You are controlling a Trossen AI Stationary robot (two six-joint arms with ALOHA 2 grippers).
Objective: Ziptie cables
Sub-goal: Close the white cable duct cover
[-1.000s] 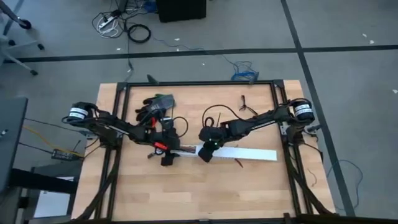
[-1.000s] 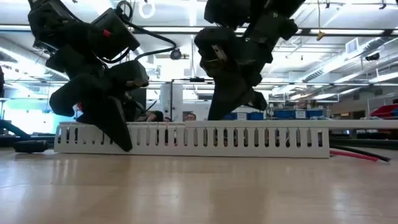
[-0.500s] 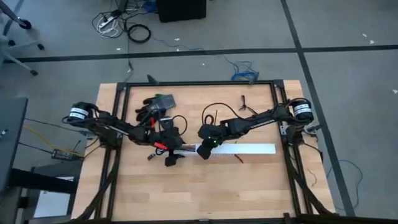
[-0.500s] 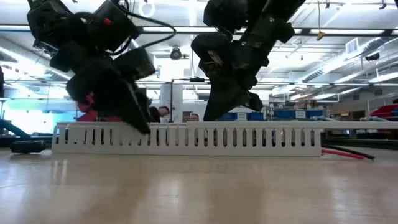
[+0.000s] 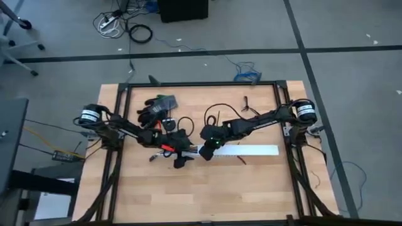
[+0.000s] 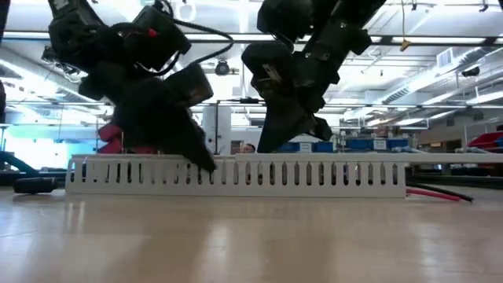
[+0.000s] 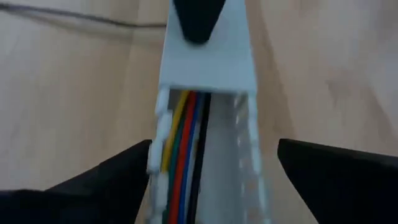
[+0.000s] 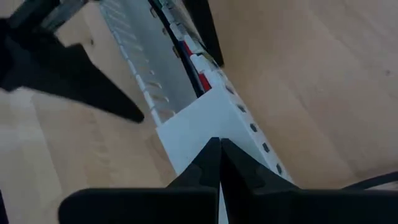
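- I see the wooden table (image 5: 188, 194) carrying the long white slotted channel (image 5: 251, 151) across its middle.
- My left gripper (image 7: 211, 180) straddles the channel's open end, fingers spread wide on either side of it, clasping nothing.
- My right gripper (image 8: 219, 163) presses its fingertips together onto the channel's covered part, fingers closed.
- The cables (image 7: 183, 155), yellow, green, red, blue and black, lie side by side inside the open channel.
- I cannot pick out the ziptie.

high: overhead, straight down | low: tabletop, level | wrists: close, both share white channel (image 7: 208, 62)
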